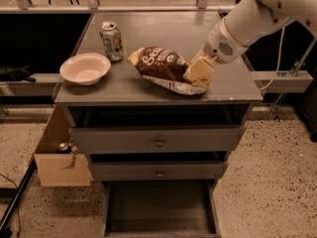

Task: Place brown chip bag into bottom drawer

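Note:
The brown chip bag (163, 68) lies on the grey cabinet top (163, 31), near the front edge, right of centre. Its right end is tipped up off the top, showing its white underside. My gripper (197, 74) comes down from the upper right on the white arm and is at the bag's right end, touching it. The bottom drawer (159, 207) is pulled open below, a wide grey tray with nothing in it that I can see.
A silver soda can (111, 41) and a cream bowl (85, 68) stand on the left of the cabinet top. Two upper drawers with small knobs (159, 143) are shut. A cardboard box (62, 162) sits on the floor at the left.

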Action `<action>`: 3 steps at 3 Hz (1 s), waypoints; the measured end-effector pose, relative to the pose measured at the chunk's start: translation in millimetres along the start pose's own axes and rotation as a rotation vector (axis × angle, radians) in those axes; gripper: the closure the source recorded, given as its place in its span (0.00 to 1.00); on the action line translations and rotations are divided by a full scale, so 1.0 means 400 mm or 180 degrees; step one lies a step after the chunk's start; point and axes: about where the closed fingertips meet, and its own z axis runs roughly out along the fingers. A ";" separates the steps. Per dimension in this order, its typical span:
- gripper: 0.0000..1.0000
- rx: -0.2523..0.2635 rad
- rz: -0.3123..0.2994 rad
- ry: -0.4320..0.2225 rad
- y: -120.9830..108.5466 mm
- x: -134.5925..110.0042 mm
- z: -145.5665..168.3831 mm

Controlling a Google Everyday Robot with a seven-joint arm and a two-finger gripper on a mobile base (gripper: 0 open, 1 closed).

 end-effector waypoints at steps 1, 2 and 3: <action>1.00 0.0000 0.0000 0.0000 0.000 0.000 0.000; 1.00 -0.0001 0.0000 0.0000 0.000 0.000 0.000; 1.00 0.0093 0.0022 0.0024 -0.011 0.012 -0.059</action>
